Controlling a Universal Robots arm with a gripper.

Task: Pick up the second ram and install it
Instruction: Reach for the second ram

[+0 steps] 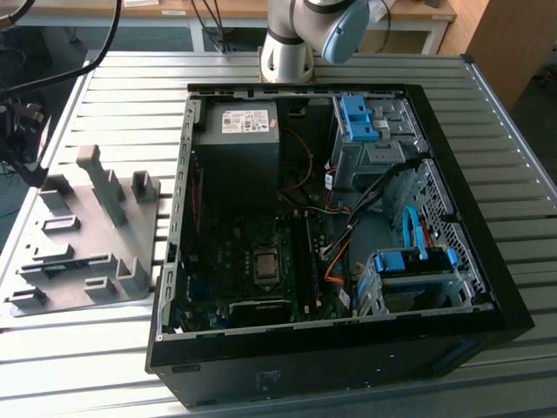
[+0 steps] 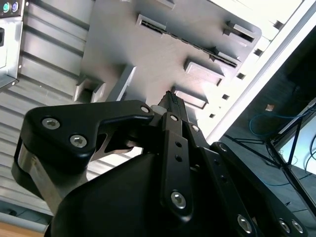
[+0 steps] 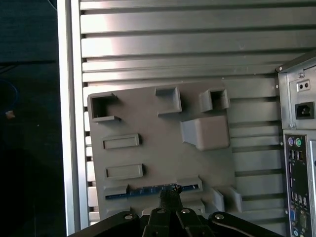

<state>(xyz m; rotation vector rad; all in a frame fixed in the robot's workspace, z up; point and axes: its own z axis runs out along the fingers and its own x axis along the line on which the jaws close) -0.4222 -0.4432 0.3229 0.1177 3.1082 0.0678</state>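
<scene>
The slim blue memory stick (image 3: pixel 140 190) is seated on edge in a long slot of the grey plastic tray (image 3: pixel 163 153) (resting on a ribbed metal table (image 3: pixel 173 49)). The black gripper (image 3: pixel 170 192) is seen over it, fingertips pressed together and nothing pinched.

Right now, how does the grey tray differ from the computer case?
The grey tray is pale, flat, with small upright holders; the computer case is black, deep and open, with the motherboard inside. The tray is smaller than the case. Both lie on the slatted table.
</scene>
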